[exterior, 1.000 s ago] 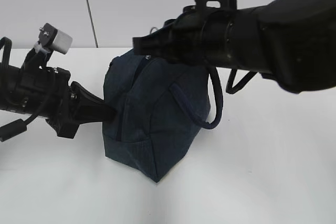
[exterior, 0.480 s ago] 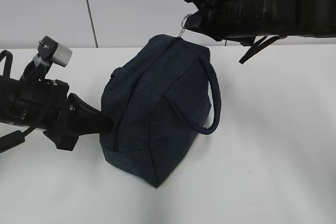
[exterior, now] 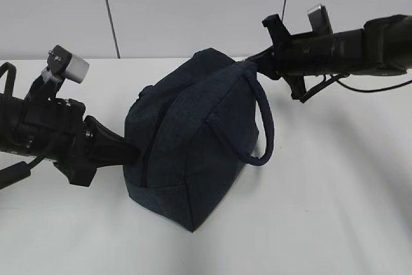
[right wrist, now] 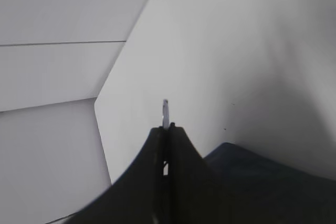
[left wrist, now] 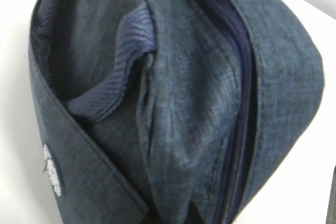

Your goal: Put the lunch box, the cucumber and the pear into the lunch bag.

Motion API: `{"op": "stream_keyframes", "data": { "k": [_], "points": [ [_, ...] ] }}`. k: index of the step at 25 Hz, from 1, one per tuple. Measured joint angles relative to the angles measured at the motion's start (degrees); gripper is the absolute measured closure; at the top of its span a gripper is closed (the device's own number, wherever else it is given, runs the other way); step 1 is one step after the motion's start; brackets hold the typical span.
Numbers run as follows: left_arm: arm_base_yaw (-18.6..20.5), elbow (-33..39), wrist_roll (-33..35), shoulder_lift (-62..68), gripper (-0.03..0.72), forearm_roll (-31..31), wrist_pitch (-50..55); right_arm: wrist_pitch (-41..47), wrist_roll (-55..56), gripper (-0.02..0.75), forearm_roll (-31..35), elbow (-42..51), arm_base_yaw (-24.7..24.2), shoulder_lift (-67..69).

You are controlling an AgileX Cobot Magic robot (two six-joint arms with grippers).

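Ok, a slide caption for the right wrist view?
Shut right gripper pinching the metal zipper ring above the bag.

A white table carries only the zipped navy lunch bag.

A plain white tabletop meets a pale grey panelled wall with thin dark seams.

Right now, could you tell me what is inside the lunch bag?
Nothing inside can be seen. The lunch bag appears zipped shut, its zipper closed along the top, so the fabric hides any contents. No lunch box, cucumber or pear shows in any view.
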Motion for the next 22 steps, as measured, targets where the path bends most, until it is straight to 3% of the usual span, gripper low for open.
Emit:
{"op": "stream_keyframes", "data": {
  "k": [5,10,13,16,18,22],
  "points": [
    [0.00,0.02,0.06,0.00,0.683,0.05,-0.06,4.33,2.84,0.738,0.11,-0.45,-0.35,5.99],
    [0.00,0.02,-0.55,0.00,0.677,0.05,-0.30,5.52,-4.79,0.694,0.06,-1.88,-0.61,5.80],
    [0.00,0.06,-0.93,0.00,0.608,0.05,-0.65,5.52,-7.67,0.465,-0.09,-3.32,-1.71,4.06],
    [0.00,0.17,-1.36,0.00,0.442,0.05,-1.44,5.80,-9.27,0.188,-0.19,-4.42,-3.68,2.33],
    [0.00,0.21,-1.83,0.00,0.321,0.05,-1.83,7.64,-11.09,0.120,-0.22,-4.88,-5.25,1.17],
    [0.00,0.35,-3.62,-1.64,0.229,0.10,-2.54,11.28,-15.70,0.146,-1.68,-4.97,-7.43,-2.78]
  ]
}}
